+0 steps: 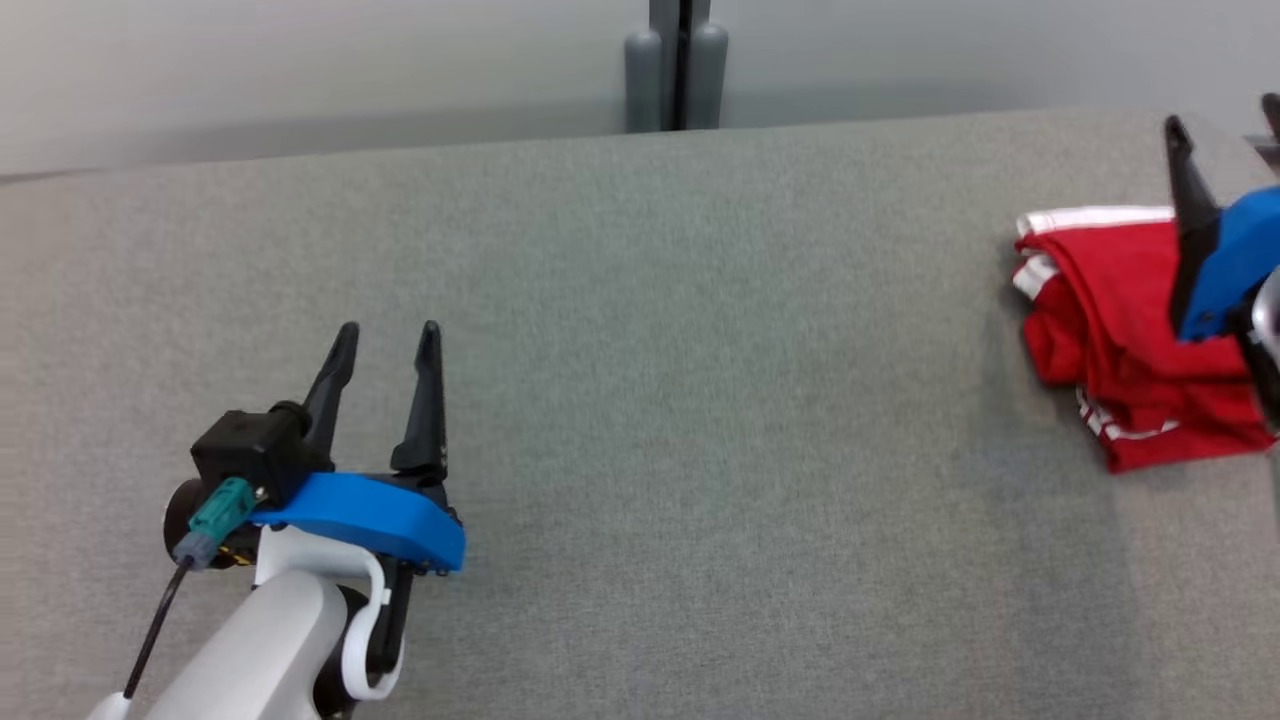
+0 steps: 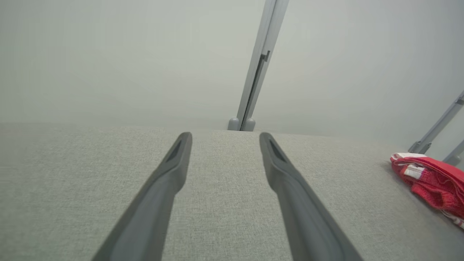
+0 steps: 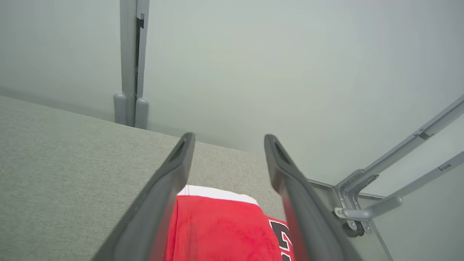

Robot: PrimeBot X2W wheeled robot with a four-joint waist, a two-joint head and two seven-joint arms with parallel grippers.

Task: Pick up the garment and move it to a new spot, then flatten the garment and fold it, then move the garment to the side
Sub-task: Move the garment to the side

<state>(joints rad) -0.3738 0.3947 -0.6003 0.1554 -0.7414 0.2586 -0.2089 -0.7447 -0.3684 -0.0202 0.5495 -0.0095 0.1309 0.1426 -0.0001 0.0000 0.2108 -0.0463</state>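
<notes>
At table point(image 1: 700, 400) edge, red garment point(image 1: 1100, 290) beneath released right end effector point(image 3: 228, 140), left end effector point(image 1: 389, 330) released, post point(image 1: 676, 65) behind

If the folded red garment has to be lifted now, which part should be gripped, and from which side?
Probably the thick left edge of the red garment, where the folded layers stack, pinched from straight above by the open right gripper hanging over it. It lies flat on the grey table, so a sideways approach would likely shove it.

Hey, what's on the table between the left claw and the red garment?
Nothing. In the head view the grey table is bare from the left claw across to the folded red garment.
</notes>
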